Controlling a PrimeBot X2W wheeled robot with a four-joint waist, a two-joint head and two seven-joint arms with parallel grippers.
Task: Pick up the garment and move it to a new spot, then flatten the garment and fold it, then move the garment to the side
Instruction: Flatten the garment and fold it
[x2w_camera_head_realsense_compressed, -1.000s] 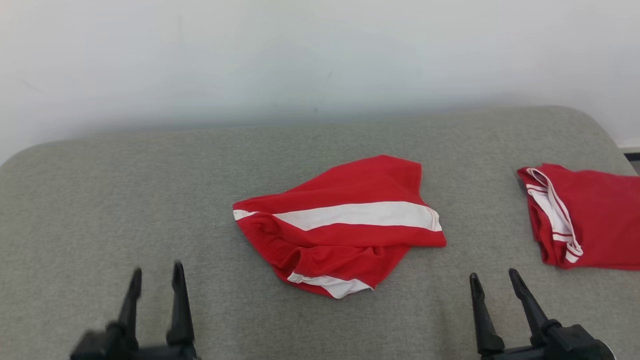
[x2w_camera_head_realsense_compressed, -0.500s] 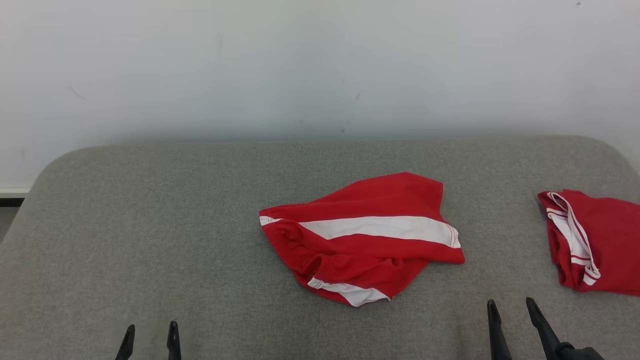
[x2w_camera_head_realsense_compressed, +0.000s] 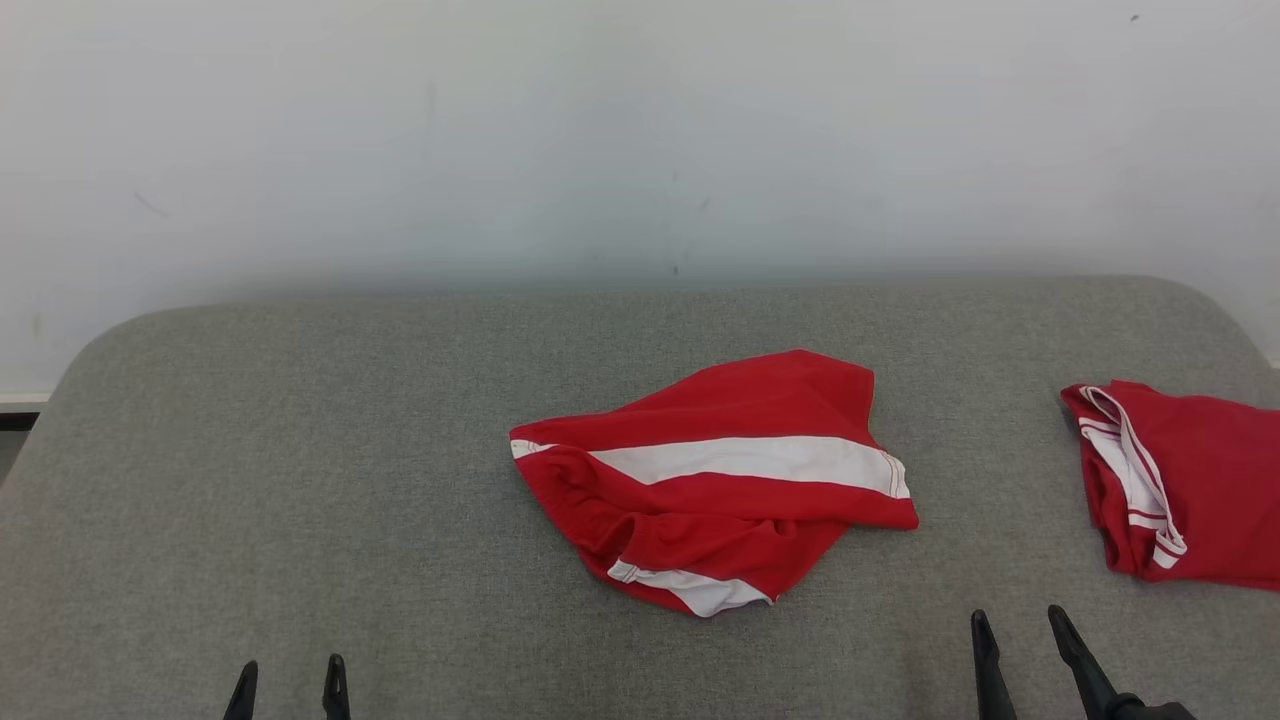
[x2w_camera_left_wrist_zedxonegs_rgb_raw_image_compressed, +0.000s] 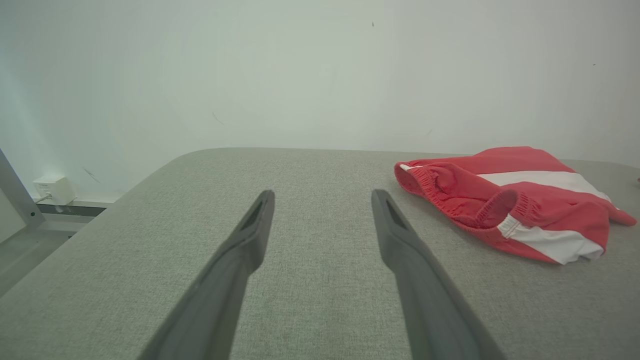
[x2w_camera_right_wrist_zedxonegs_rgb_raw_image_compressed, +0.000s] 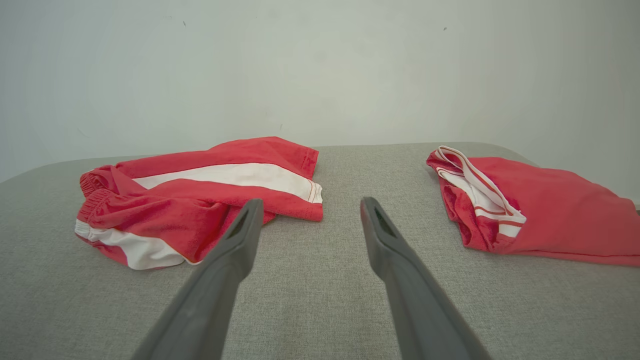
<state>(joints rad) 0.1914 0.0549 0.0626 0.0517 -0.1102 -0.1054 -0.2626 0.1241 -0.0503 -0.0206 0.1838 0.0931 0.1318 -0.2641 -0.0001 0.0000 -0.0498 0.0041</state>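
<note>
Left gripper (x2w_camera_head_realsense_compressed: 291, 668): jaws apart, empty, now lower in the head view (the camera has tilted up, so much of this shift is the view's own). Garment (x2w_camera_head_realsense_compressed: 720, 480): shape unchanged, crumpled at the centre of the grey cushion (x2w_camera_head_realsense_compressed: 300, 450), untouched. Right gripper (x2w_camera_head_realsense_compressed: 1016, 618): jaws apart, empty, near the garment. Second red garment (x2w_camera_head_realsense_compressed: 1200, 480): far right. Judgement: pick-up not yet begun.

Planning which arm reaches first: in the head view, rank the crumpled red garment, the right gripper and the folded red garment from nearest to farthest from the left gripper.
1. Crumpled red garment, centre, ahead-right of the left gripper.
2. Right gripper, near edge, right side.
3. Folded red garment, far right.
</note>
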